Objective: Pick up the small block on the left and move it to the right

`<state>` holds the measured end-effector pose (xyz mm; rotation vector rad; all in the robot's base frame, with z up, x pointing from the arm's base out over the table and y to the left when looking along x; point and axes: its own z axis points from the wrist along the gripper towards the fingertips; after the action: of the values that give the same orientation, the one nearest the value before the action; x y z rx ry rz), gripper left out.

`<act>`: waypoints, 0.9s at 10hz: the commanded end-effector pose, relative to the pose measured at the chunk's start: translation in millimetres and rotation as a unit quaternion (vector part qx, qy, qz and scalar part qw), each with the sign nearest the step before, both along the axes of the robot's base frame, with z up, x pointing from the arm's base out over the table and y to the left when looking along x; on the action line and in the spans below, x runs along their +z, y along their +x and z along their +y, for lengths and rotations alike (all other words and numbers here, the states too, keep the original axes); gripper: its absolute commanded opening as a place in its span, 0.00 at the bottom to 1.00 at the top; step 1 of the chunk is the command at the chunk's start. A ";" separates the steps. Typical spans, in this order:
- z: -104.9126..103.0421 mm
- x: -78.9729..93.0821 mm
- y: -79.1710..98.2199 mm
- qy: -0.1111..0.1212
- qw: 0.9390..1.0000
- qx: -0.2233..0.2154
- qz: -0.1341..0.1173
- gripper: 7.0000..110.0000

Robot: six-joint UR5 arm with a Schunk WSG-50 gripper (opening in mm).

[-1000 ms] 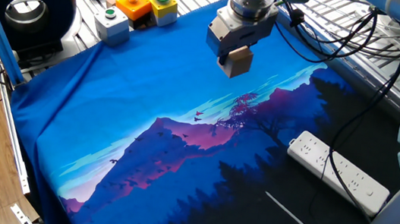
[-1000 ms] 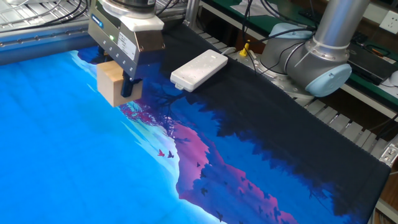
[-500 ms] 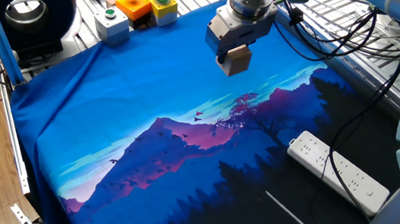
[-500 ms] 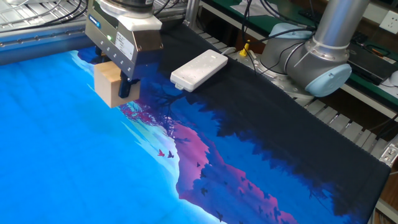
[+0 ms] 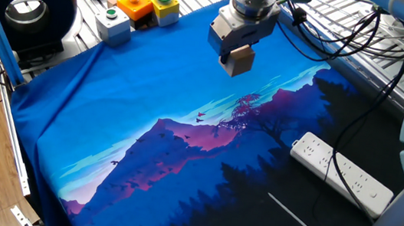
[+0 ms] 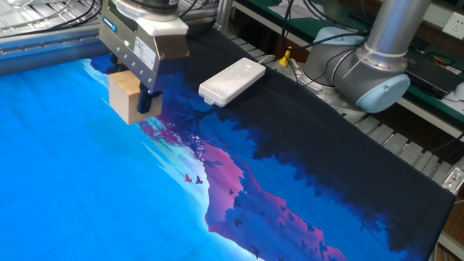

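Observation:
The small block [image 5: 239, 60] is a plain light tan wooden cube. It is held between the fingers of my gripper [image 5: 237, 55] above the blue mountain-print cloth [image 5: 147, 122], near the cloth's far edge. In the other fixed view the small block [image 6: 125, 98] hangs a little above the cloth under the gripper [image 6: 136, 98], which is shut on it. The block does not touch the cloth.
Grey and yellow button boxes [image 5: 138, 5] stand at the far left on the metal rails. A white power strip [image 5: 341, 175] lies on the dark right part of the cloth; it also shows in the other fixed view [image 6: 232, 81]. The arm's base [image 6: 377, 65] and cables are behind.
My gripper with the block has shifted slightly toward the far edge of the cloth over the last second; almost still in the last half second.

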<state>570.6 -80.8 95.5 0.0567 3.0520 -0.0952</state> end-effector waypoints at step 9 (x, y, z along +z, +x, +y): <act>36.6 14.7 17.1 0.038 0.996 0.080 -0.015 0.00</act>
<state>585.7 -63.5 99.9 -0.2052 3.0000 -0.0309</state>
